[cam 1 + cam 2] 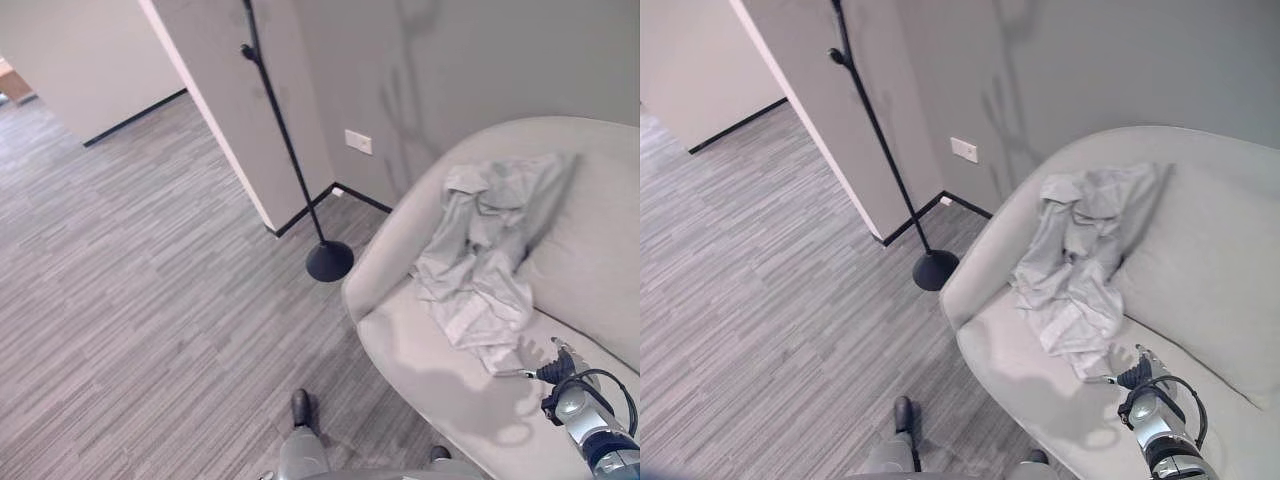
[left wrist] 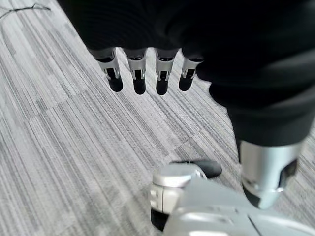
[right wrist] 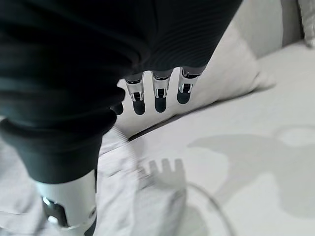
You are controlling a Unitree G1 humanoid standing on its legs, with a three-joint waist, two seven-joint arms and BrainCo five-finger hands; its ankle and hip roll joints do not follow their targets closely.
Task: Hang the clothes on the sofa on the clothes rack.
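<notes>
A crumpled light grey garment (image 1: 487, 255) lies draped over the pale grey sofa (image 1: 430, 390), from the backrest down onto the seat. The black clothes rack (image 1: 290, 150), a thin pole on a round base (image 1: 329, 260), stands on the floor left of the sofa by the wall corner. My right hand (image 1: 556, 372) hovers over the seat just below the garment's lower edge, fingers (image 3: 156, 96) straight and holding nothing. In the right wrist view the garment (image 3: 123, 196) lies under the hand. My left hand (image 2: 147, 78) hangs over the floor with straight fingers, empty.
Grey wood-pattern floor (image 1: 130, 300) spreads left of the sofa. A wall corner (image 1: 235, 140) with dark skirting stands behind the rack. A pale cushion (image 3: 231, 69) leans against the sofa back.
</notes>
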